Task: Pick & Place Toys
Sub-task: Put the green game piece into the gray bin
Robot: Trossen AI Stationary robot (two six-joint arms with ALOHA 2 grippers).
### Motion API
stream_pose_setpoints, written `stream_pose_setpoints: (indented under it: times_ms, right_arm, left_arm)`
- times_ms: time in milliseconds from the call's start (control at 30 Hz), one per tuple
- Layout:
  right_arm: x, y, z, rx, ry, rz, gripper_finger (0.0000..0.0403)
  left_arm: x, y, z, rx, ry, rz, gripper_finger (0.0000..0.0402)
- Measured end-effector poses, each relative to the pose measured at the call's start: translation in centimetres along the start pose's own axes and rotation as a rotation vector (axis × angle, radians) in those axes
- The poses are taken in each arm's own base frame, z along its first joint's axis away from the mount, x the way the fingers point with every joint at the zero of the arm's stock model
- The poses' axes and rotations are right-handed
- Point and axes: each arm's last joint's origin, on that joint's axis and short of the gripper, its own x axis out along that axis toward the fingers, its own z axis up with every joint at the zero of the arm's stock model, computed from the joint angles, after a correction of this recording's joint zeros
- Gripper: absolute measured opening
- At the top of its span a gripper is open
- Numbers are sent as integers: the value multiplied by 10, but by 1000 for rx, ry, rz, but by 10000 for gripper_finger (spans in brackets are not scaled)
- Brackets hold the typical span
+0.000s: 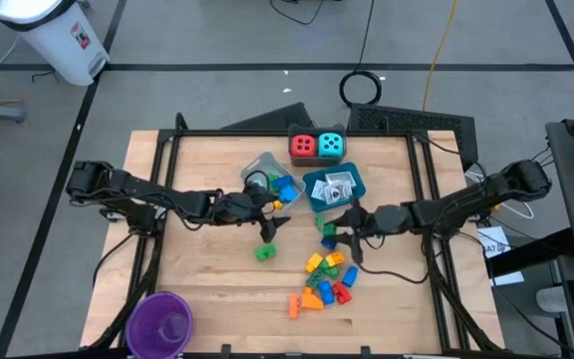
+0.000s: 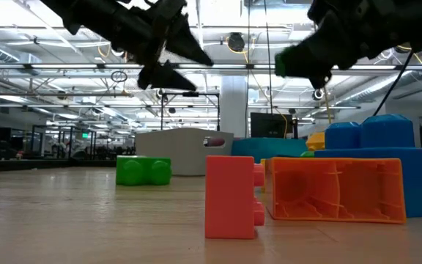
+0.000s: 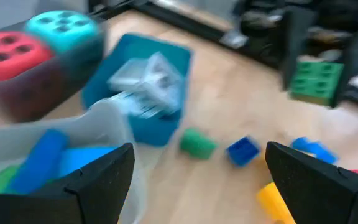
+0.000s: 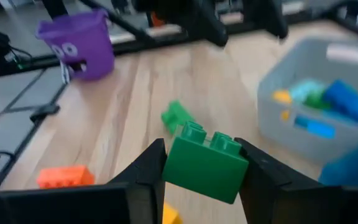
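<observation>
Between the right gripper's (image 4: 201,163) two dark fingers sits a green brick (image 4: 205,163), pinched on both flanks with its studs up, lifted clear of the desk (image 1: 207,279). In the overhead view that gripper (image 1: 350,221) hangs just in front of the blue tray (image 1: 319,199), which holds small white packets (image 1: 337,189), and above the loose cluster of yellow, orange, red and blue bricks (image 1: 325,279).

The step in hand looks like carrying the brick to the left gripper, most likely to hand it over. To do it well, the grip should stay square on the flanks, the brick should come between the left gripper's open fingers, and release should come only once they have closed on it.

The left gripper (image 1: 265,203) hovers with its fingers spread wide and nothing between them, right at the near edge of the clear tray that holds blue and green bricks; it is the likely receiver of the brick, since both arms meet at the desk's centre. Another green brick (image 1: 265,252) lies on the wood just below it. The red die (image 1: 304,146) and cyan die (image 1: 332,146) stand side by side behind the trays, and a purple cup (image 1: 162,324) sits at the desk's front left corner, well apart.
</observation>
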Motion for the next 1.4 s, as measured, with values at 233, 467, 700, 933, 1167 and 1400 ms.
stream_pose_setpoints:
  times_ms: [233,467,700,933,1167,1400]
  right_arm:
    - [0,9,3,-256,-66,38,116]
    - [5,36,-6,-683,-123,-57,118]
    - [12,49,-11,-830,-190,-169,118]
    - [16,47,-17,-851,-159,-205,118]
    - [12,51,-15,-861,-161,-275,119]
    - [10,54,-15,-829,-170,-270,131]
  left_arm:
    - [21,-17,-3,-13,-102,-260,365]
    - [48,-23,-13,-236,-194,-450,365]
    - [76,-38,-4,-281,-110,-521,365]
    - [99,-60,10,-245,-31,-638,363]
    - [103,-64,15,-207,37,-654,278]
    - [105,-56,18,-218,40,-647,132]
